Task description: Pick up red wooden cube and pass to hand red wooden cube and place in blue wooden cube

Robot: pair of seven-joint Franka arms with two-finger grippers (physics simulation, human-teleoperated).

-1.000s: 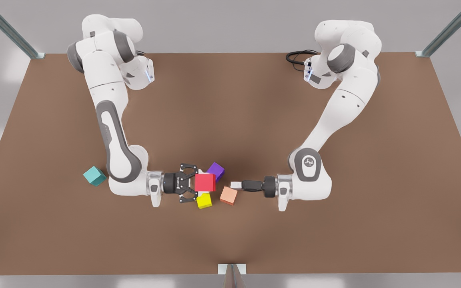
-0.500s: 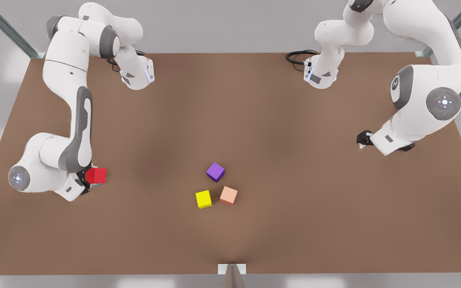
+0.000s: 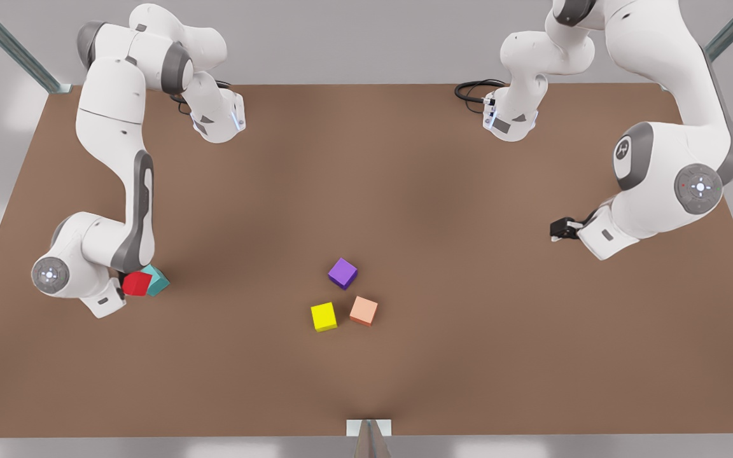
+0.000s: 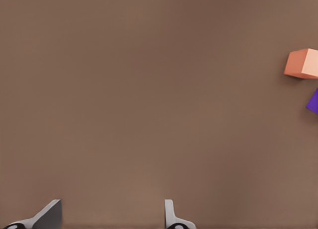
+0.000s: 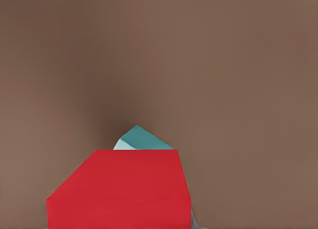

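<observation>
Sitting over the blue wooden cube (image 3: 158, 280), apparently touching: red wooden cube (image 3: 135, 284).

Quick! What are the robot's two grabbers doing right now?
Left gripper: open, holding nothing.
Right gripper: shut on the red wooden cube.

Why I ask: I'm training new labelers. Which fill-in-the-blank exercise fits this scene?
1. The right claw grips the ___ wooden cube, close against the blue wooden cube.
2. The left claw, at the front view's right, stands ___ with nothing between its fingers.
3. Mid-table, beside the purple cube and the peach cube, lies the ___ cube.

Missing words: red; open; yellow.
</observation>
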